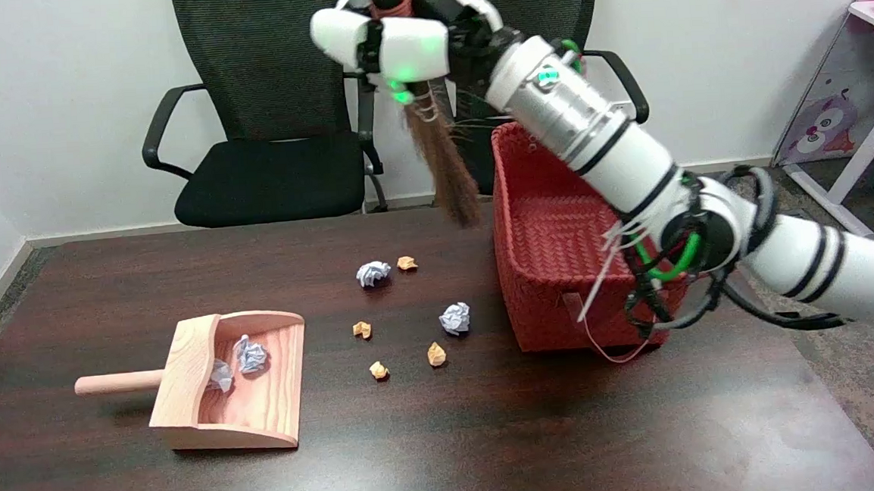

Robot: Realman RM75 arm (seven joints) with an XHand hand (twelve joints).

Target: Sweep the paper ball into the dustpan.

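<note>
My right hand point(402, 39) is raised high over the table's far edge and grips a small broom point(443, 161), whose brown bristles hang down in the air above the far side of the table. The wooden dustpan point(264, 396) lies at the near left, its mouth facing right, with two white paper balls point(250, 355) inside. On the table between dustpan and basket lie two more white paper balls point(373, 273) point(455, 318) and several small orange paper scraps point(436, 354). The broom is well above and behind them, touching none.
A red woven basket point(559, 261) stands right of the paper balls, under my forearm. A black office chair point(272, 149) is behind the table. A pink shelf point(873, 59) stands at the far right.
</note>
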